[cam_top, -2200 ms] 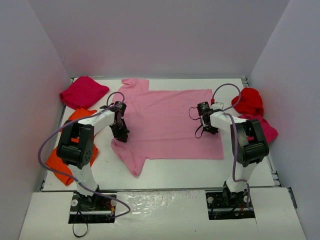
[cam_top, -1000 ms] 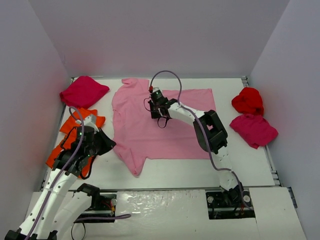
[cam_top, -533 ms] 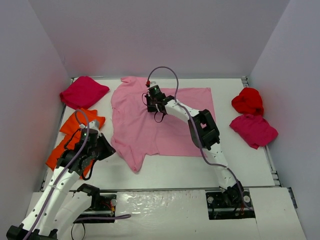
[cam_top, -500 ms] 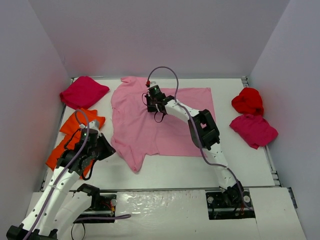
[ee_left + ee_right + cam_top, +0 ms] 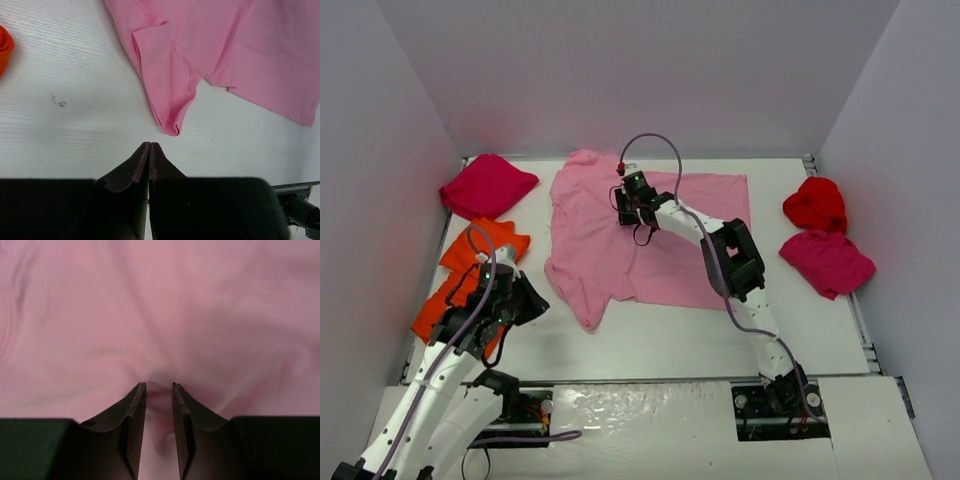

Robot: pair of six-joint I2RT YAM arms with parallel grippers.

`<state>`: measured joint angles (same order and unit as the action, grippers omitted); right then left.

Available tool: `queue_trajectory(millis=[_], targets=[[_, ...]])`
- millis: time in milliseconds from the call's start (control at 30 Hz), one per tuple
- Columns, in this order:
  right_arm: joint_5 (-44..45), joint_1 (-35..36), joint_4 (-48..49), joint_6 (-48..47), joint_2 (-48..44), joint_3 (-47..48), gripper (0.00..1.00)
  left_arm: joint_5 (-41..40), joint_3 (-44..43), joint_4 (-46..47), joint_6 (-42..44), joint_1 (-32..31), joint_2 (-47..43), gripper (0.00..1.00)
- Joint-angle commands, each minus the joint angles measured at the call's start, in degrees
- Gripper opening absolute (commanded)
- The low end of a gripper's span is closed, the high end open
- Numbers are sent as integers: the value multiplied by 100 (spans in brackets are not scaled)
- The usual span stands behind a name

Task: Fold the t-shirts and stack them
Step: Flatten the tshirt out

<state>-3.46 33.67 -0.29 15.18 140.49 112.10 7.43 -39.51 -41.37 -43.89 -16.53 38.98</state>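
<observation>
I see the pink t-shirt [image 5: 590, 240] lying flat mid-tabletop [image 5: 650, 345], nearer the far edge. Its long axis runs left to right, with the neck end toward the left edge and the hem toward the right. One sleeve [image 5: 586, 312] points at the near edge. My right claw [image 5: 632, 207] presses down on the shirt's far-left part, its fingers a little apart with a pucker of pink cloth in the gap. My left claw [image 5: 150, 145] is pressed together, holding nothing, over bare tabletop just short of that sleeve's tip. Orange t-shirts [image 5: 470, 262] lie along the left edge.
</observation>
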Motion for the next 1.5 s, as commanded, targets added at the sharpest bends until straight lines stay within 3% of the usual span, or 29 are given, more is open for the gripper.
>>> queue_trajectory(millis=[0,133,300,400,600,700,933,1467], targets=[[663,499,-218,-208,-1501,-939,25,-53,-268,208,21,-34,87,0],[1206,747,-267,91,-2605,-2163,18,89,-383,449,36,-34,454,0],[2394,765,-349,667,-4089,-3925,9,467,-913,799,164,-50,1815,0],[2793,726,-539,868,-4759,-4514,1,421,-1424,874,170,-66,2546,0],[2980,358,-1025,1542,-5439,-5332,0,755,-2203,1269,-95,-104,4087,0],[2964,283,-1025,1593,-5558,-5544,0,796,-2337,1660,-197,-130,4769,0],[2915,84,-1017,1578,-5306,-5832,0,786,-2793,1609,-193,-163,5949,0],[2440,-654,-760,1567,-4604,-6388,0,282,-3195,948,-205,-157,6553,0]])
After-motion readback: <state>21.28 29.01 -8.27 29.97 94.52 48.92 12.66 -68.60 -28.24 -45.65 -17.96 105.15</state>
